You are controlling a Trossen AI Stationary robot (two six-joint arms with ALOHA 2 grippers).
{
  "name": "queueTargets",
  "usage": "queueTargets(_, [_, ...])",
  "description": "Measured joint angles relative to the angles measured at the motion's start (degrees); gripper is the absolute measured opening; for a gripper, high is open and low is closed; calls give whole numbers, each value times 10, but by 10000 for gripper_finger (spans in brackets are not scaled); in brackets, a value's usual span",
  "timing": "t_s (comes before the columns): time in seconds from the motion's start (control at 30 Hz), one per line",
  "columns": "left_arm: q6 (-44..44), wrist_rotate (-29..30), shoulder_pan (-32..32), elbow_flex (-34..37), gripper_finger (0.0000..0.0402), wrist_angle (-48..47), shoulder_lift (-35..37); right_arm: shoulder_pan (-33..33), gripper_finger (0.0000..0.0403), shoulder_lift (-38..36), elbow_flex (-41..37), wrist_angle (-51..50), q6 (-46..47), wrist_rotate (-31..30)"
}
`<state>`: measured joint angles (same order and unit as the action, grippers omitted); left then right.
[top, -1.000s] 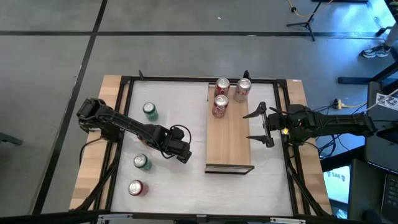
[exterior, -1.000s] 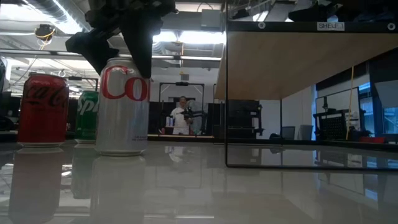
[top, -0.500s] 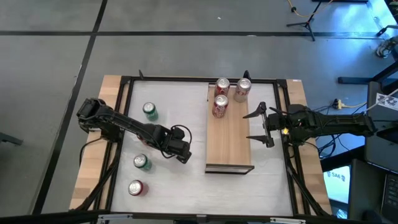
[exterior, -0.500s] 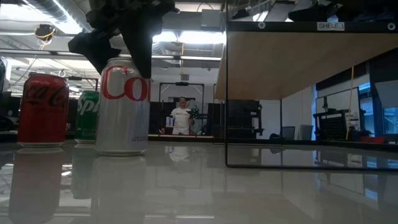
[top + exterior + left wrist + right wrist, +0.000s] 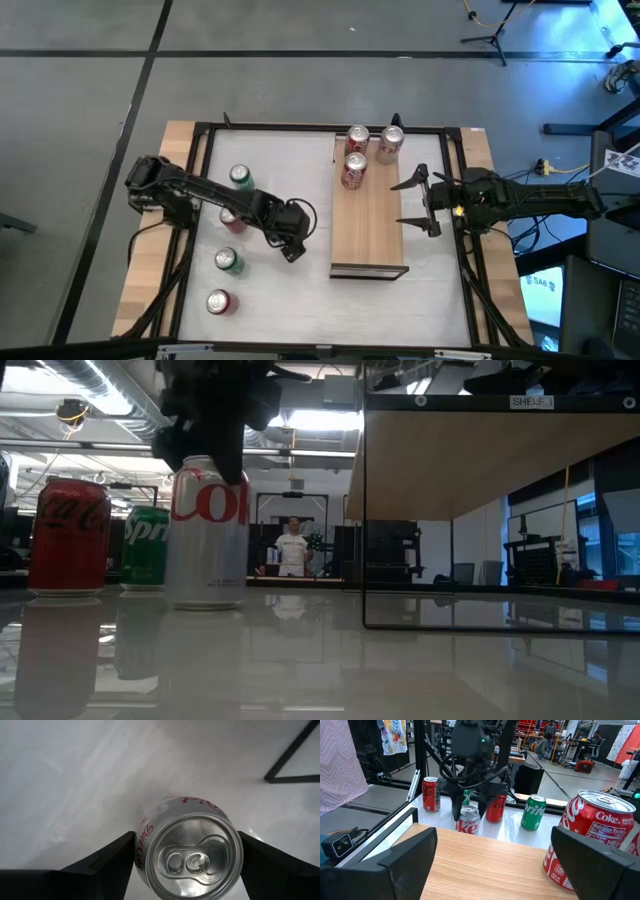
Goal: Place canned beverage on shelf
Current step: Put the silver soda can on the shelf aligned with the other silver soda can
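Silver can (image 5: 187, 851) shifted shelfward, pinched by left pincer (image 5: 291, 243); its base hidden overhead.

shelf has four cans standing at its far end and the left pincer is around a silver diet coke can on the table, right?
Not quite: the shelf carries three cans, not four. The high view shows two red cans and one silver can at its far end. The rest holds: the left pincer sits around the silver Diet Coke can on the white table.
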<state>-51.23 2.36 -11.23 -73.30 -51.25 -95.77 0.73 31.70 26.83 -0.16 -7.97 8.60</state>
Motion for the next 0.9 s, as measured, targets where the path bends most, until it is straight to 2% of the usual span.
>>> queueTargets(0.43, [140,-44,55,-74,284,-10,-2,0,386,1,0,0,0,0])
queueTargets(0.57, [153,-65,69,-115,284,-40,-1,0,386,1,0,-1,0,0])
queueTargets(0.9, [162,-65,88,-252,284,-135,-1,0,386,1,0,0,0,0])
